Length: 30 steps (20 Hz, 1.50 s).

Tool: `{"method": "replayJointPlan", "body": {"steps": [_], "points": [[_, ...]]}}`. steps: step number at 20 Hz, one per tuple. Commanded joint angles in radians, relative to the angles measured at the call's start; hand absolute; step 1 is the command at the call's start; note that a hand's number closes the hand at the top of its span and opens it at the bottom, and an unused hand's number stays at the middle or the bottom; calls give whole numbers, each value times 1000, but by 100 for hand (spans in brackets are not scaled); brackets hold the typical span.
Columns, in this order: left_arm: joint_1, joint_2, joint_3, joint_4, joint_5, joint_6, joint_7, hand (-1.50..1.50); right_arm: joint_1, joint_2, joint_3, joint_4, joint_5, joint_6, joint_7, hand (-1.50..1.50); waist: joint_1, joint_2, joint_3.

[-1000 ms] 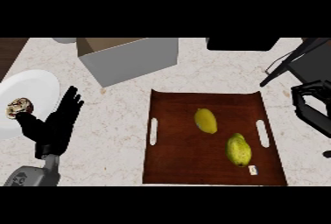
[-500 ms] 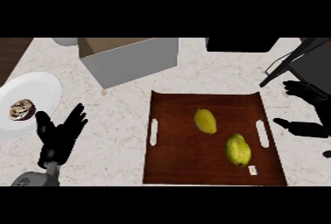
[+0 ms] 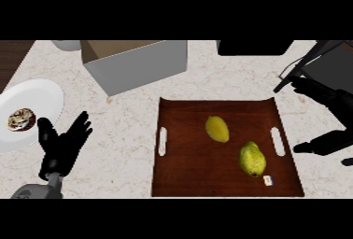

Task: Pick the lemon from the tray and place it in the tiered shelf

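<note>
The yellow lemon lies in the middle of the brown tray. A larger greenish-yellow fruit lies to its lower right in the same tray. My right hand is open at the view's right edge, just beyond the tray's right handle. Its fingers and thumb are spread wide and hold nothing. My left hand rests open at the lower left with its fingers up. A dark shelf frame with a slanted black strut stands at the upper right, partly cut off.
An open grey box stands behind the tray at the upper left. A white plate with a brown pastry sits at the left edge. A black object is at the back, and a small white tag lies in the tray.
My right hand has spread its fingers and thumb apart beside the tray's right side. My left hand has sunk a little toward the lower edge. The fruits have not moved.
</note>
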Motion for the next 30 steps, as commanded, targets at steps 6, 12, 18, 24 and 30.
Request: {"method": "replayJointPlan", "body": {"steps": [6,12,18,24,30], "points": [[34,-5,20,-24,-2,-36,-8,0,-147,84,127,-227,121,-129,531,-150,13,0,-1],[-33,-6,50,60,-18,-70,-6,0,-252,214,256,-150,317,-184,684,-150,13,4,0],[-5,-23,70,27,-42,-78,8,0,-285,316,275,-86,373,-118,775,-150,7,3,0],[20,-76,72,60,-93,-75,-53,0,-227,343,297,-96,452,-51,786,-150,5,3,1],[12,-79,98,45,-115,-92,-20,0,-260,436,296,42,610,-106,768,-150,8,4,1]]}}
